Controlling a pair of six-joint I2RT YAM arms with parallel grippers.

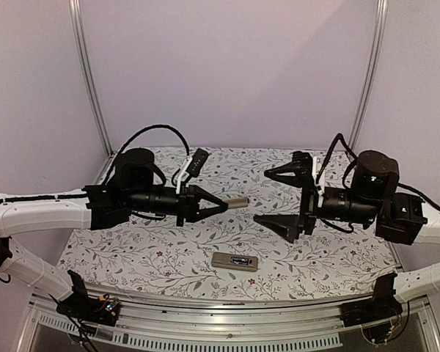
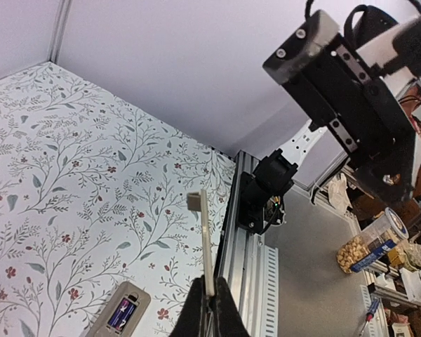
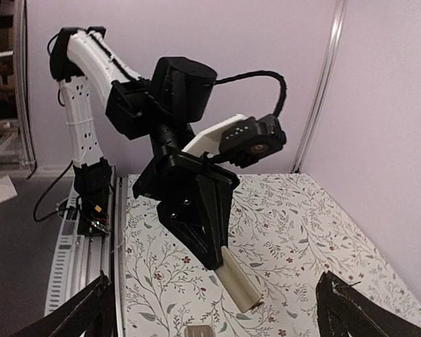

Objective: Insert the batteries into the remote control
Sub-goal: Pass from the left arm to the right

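Jaws of the left gripper [image 1: 224, 204] are pressed together on a small flat beige cover piece [image 1: 238, 203], which sticks out past their tips. Those of the right gripper [image 1: 261, 196] are spread wide and hold nothing. Nearest, a metal rail [image 1: 227, 302] bounds the worktop [image 1: 147, 257]. Just behind it the remote control [image 1: 235, 261] lies flat, back up, below and nearward of the gap between both jaws. Dark shapes in its recess appear to be the batteries [image 2: 123, 312]. Farther off, walls [image 1: 227, 73] close the back and sides.
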